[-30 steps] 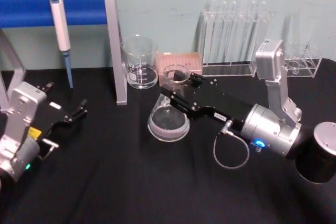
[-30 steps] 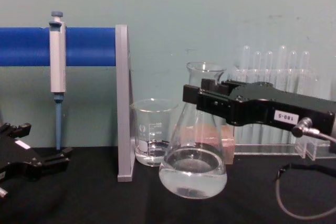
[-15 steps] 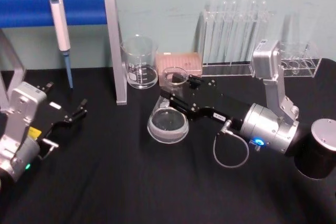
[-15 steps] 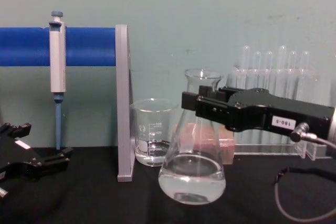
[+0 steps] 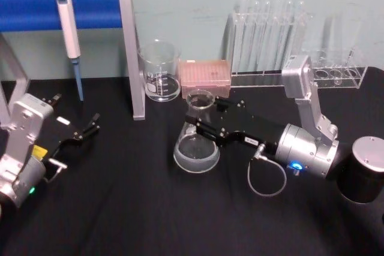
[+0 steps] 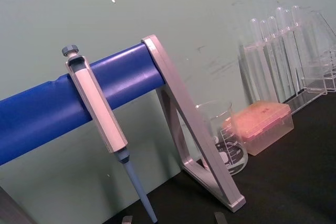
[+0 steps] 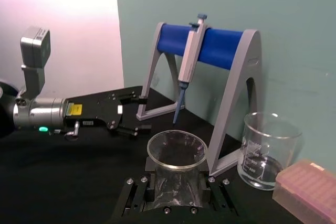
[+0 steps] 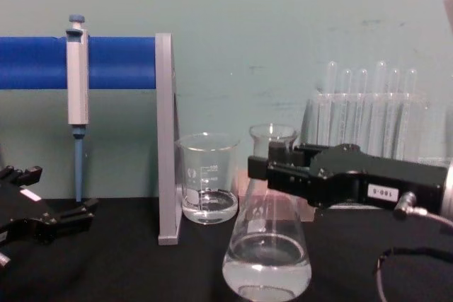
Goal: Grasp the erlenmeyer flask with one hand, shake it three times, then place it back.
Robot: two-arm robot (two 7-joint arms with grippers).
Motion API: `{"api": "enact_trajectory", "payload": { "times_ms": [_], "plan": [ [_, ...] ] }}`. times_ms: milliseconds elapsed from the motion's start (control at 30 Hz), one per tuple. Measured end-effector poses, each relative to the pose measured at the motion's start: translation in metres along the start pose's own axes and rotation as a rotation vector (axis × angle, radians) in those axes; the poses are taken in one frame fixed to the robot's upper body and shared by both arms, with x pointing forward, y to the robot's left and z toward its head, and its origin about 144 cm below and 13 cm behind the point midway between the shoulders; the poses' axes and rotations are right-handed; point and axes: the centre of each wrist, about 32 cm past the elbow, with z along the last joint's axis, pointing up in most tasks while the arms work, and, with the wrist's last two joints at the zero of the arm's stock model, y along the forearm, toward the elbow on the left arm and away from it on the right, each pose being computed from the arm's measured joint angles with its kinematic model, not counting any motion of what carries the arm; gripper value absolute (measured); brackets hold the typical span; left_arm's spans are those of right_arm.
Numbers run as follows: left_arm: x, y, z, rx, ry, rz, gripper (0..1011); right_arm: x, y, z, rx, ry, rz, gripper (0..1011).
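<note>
Black cloth worktop (image 5: pixel 120 208) lies below the clear glass conical erlenmeyer flask (image 5: pixel 195 151), upright with its long axis vertical; my right end effector (image 5: pixel 202 123), reaching in from the right, is clamped on its neck. My left end effector (image 5: pixel 81 135) sits parked well apart, jaws spread.

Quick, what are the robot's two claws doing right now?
Left gripper: open, holding nothing.
Right gripper: closed on the erlenmeyer flask at its neck.

Erlenmeyer flask (image 5: pixel 196 148) clear glossy glass; right gripper (image 5: pixel 203 116) matt black; table (image 5: pixel 132 208) matt black cloth.
</note>
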Motion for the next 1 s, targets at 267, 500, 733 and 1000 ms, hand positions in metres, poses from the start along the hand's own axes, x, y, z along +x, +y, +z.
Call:
{"api": "enact_trajectory", "payload": {
  "times_ms": [267,500,733,1000],
  "plan": [
    [0.0,0.0,0.0,0.0,0.0,0.0,1001,0.005,0.002,-0.011,-0.026,-0.001,0.038,456],
    [0.0,0.0,0.0,0.0,0.0,0.0,1001,0.007,0.002,-0.021,-0.03,0.0,0.056,456],
    [0.0,0.0,0.0,0.0,0.0,0.0,1001,0.009,0.001,-0.03,-0.025,0.003,0.066,456],
    [0.0,0.0,0.0,0.0,0.0,0.0,1001,0.011,0.002,-0.038,-0.02,0.018,0.076,456]
  ]
}}
